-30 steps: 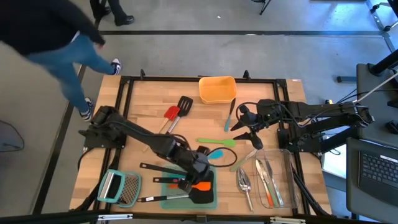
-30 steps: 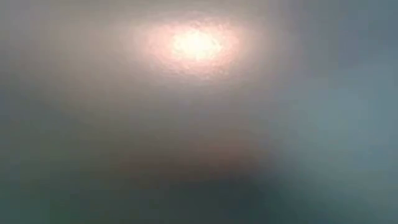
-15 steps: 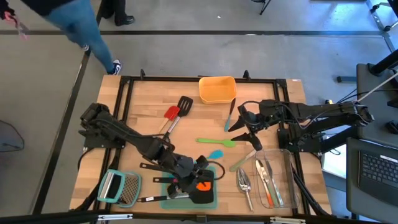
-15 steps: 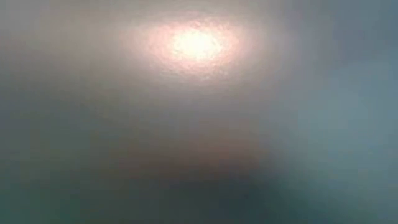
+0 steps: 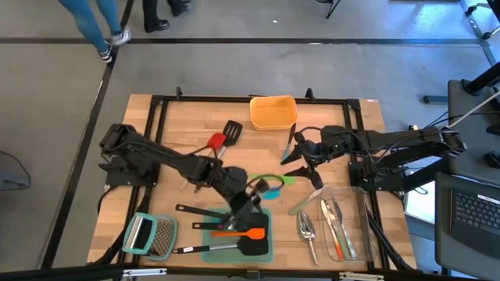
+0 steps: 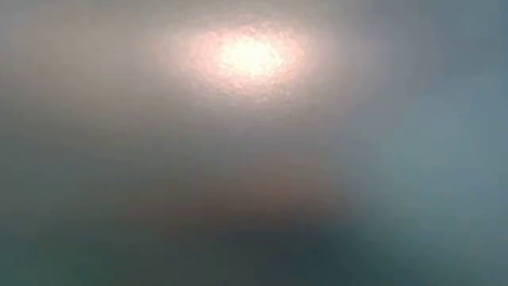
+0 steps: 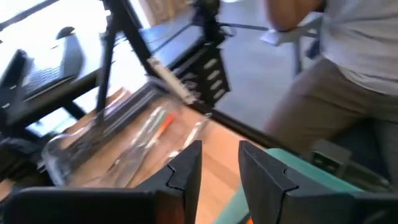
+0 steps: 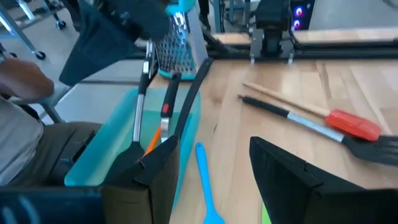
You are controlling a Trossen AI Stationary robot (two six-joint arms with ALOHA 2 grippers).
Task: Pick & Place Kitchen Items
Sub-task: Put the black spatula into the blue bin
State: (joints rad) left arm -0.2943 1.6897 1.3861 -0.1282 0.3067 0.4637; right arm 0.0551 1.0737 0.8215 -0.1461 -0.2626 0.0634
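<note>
**Left arm above the teal tray, right arm waiting near the orange bin**

The left gripper (image 5: 251, 204) hangs over the upper edge of the shallow teal tray (image 5: 266, 254), which sits at about 6 o'clock on the wooden tabletop (image 5: 187, 133). In the left wrist view its two dark fingers (image 7: 186, 167) stand a narrow gap apart with nothing seen between them; whether they are loose or closing cannot be told.

Inside the tray lie an orange turner with a slim orange handle (image 5: 238, 232) and a black turner with a silver handle (image 5: 251, 247). A black long-handled utensil (image 5: 195, 211) lies just at 9 o'clock of the tray, beside the flat metal grater with a light-blue handle (image 5: 148, 234).

Toward 12 o'clock, a red-headed turner (image 5: 215, 143) and a black slotted turner (image 5: 231, 129) lie side by side, with the orange square bin (image 5: 273, 112) beyond them. A green silicone spatula (image 5: 287, 179) and a slim teal spatula (image 5: 271, 193) lie near the centre.

The right gripper (image 5: 299, 160) hovers at about 2 o'clock of centre, its fingers (image 8: 283, 171) spread wide and empty. At 4 o'clock, silver spoons (image 5: 306, 226) rest on the wood beside the clear container (image 5: 358, 226) holding cutlery.

The low view shows only a haze.
</note>
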